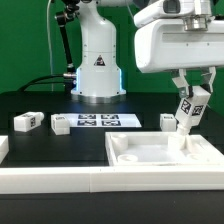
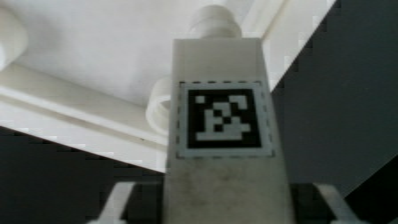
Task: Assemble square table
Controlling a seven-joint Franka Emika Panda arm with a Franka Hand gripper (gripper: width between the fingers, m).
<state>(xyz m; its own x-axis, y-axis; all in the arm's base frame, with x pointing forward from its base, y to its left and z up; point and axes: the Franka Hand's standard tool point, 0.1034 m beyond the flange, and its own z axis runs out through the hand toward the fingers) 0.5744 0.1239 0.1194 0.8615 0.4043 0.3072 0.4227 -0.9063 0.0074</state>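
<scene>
We see the end effector (image 1: 192, 93) closed on a white leg block (image 1: 187, 110), which hangs tilted over the far right part of the tabletop (image 1: 150, 160). We cannot tell whether the block's lower end touches the raised rim. The tabletop lies on the black desk (image 1: 40, 100) at the exterior view's right, near the front, rim upward.

A second leg block (image 1: 27, 121) lies well apart at the exterior view's left. A third leg block (image 1: 60, 125) sits just beside the marker board (image 1: 95, 122), and a fourth leg block (image 1: 167, 121) lies between that board and the held one. A long white rail (image 1: 60, 182) runs along the front.

In the wrist view, the leg block (image 2: 222, 70) stands between the fingers (image 2: 128, 200), its black-and-white tag (image 2: 222, 120) facing the camera, with the tabletop (image 2: 63, 95) beyond it.
</scene>
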